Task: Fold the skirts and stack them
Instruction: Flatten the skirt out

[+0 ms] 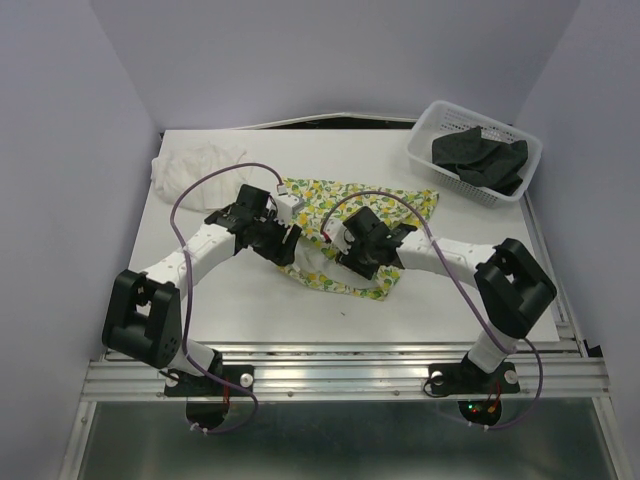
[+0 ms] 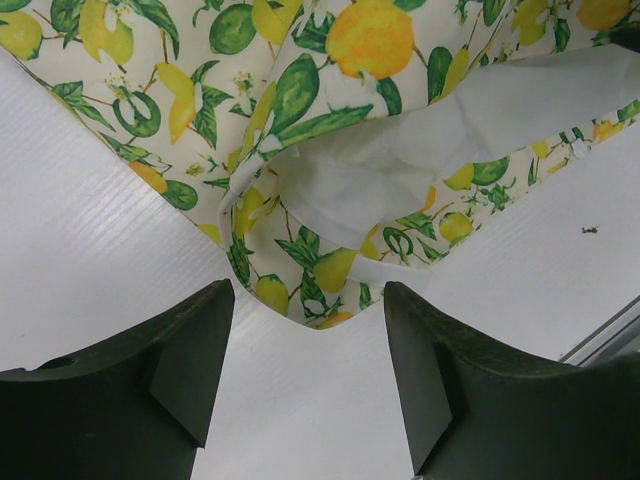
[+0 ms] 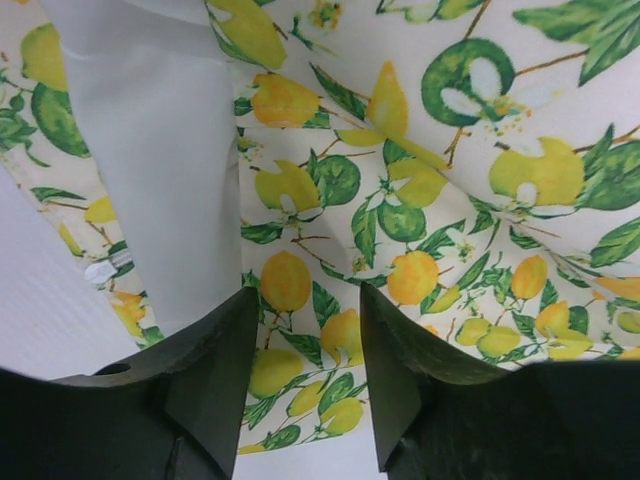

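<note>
Black skirt [image 1: 480,160] in basket [image 1: 421,132] shows only overhead; wrist views show both jaws open at lemon skirt [image 3: 470,200].

Lemon-print skirt [image 1: 330,195] lies rumpled centrally, white lining showing; white skirt [image 1: 200,165] bunched far left; black skirt [image 1: 480,155], seemingly crumpled, far right.

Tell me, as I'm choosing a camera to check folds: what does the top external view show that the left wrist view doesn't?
Only the top view: the white plastic mesh basket holding the plain black cloth skirt, the bunched plain white cloth skirt at the far left of the white table, and the right gripper. Closer up in the left wrist view: a tiny dark speck on the table and, clearly, the white lining inside the lemon-and-leaf print cloth skirt. Both: that printed skirt, the open left gripper at its edge, and the table.
</note>
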You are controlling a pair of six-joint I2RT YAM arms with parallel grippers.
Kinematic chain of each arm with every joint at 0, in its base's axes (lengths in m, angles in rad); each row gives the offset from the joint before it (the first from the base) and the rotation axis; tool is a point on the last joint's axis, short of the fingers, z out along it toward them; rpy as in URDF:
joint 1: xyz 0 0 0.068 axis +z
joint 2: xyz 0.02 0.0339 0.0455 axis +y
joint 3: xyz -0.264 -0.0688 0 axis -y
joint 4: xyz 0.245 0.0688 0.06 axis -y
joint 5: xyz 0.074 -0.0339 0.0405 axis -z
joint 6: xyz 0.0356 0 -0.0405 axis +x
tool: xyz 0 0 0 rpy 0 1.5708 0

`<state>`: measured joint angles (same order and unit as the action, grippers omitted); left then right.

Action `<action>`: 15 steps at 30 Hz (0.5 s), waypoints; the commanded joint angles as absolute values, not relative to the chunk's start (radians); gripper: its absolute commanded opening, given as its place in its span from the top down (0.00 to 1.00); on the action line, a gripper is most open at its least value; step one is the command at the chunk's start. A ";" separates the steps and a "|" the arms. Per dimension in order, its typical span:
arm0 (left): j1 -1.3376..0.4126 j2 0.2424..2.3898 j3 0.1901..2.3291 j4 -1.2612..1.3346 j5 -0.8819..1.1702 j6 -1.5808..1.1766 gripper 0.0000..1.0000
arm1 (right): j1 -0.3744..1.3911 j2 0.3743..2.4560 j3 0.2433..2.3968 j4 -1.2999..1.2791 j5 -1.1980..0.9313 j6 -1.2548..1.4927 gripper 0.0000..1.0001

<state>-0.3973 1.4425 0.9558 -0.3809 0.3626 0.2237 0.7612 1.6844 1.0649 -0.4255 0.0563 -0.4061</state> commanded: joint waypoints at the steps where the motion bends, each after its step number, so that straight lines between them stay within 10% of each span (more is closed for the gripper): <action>1: -0.394 1.448 0.966 -0.360 0.361 0.210 0.27 | 0.781 1.690 1.066 -0.324 0.181 -0.454 0.51; 15: -0.393 1.477 0.980 -0.360 0.360 0.207 0.27 | 0.808 1.617 1.083 -0.445 0.066 -0.454 0.48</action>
<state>-0.3969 1.4826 0.9558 -0.3763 0.3584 0.2173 0.7879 1.6543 1.0649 -0.4179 0.1173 -0.4492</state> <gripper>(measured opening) 0.728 0.518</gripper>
